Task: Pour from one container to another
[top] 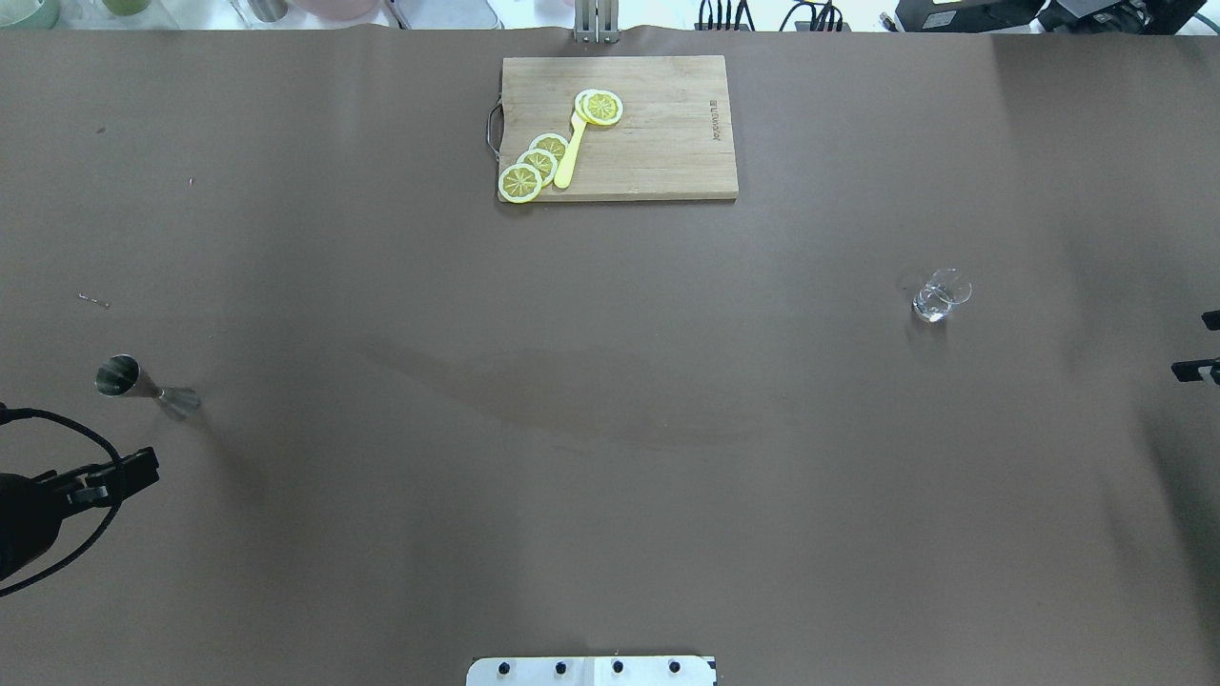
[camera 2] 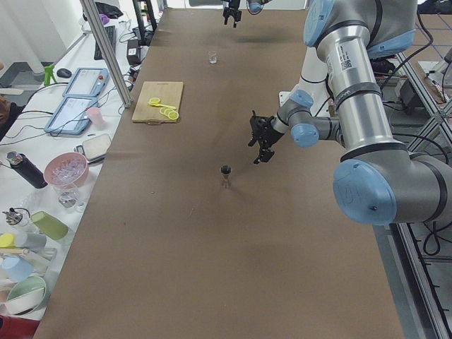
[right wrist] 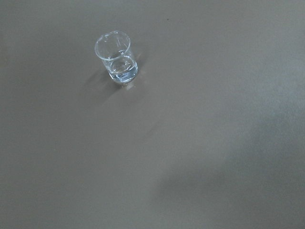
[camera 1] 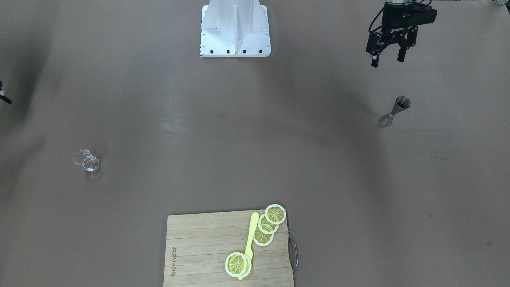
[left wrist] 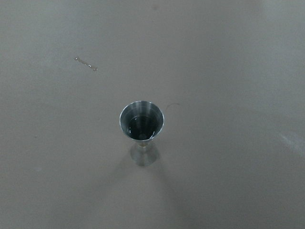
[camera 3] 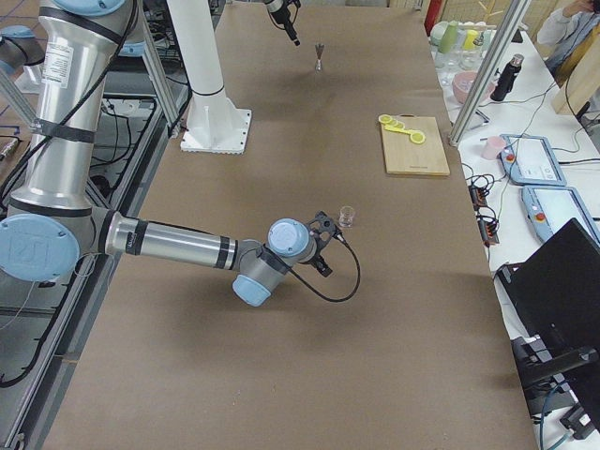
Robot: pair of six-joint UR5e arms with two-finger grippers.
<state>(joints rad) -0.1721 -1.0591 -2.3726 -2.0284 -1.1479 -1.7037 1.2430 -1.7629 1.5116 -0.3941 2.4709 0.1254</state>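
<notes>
Steel jigger (left wrist: 141,129), upright on the brown worktop (camera 1: 255,159), over on the robot's left side. Holds a dark pool of liquid low in its upper cup, seen straight down in the left wrist view. Touches nothing but the worktop.

Small clear glass (right wrist: 117,59), also upright, far across on the robot's right side and well apart from the jigger. Shows a thick bright base. Cannot tell whether any liquid sits in it.

Left pincer (camera 1: 387,60), hanging above the worktop near the jigger, on the robot's side of it and not touching. Gapes wide, with nothing between the fingers.

Right pincer (top: 1203,345), at the right edge of the overhead view, near the glass but clear of it. Shows two fingertips set apart with bare worktop between them, so spread and holding nothing.

Further out, at the worktop's edge farthest from the robot and about midway along: a wooden cutting board (top: 667,143) with a metal handle loop at one short end. Carries yellow lemon slices (top: 538,164), three overlapping in a row at a handle-end corner and at least one more toward the middle. Carries also a yellow plastic knife (top: 569,157), lying between the two groups.

Opposite the board, at the robot's edge: the white robot base (camera 1: 235,36).
</notes>
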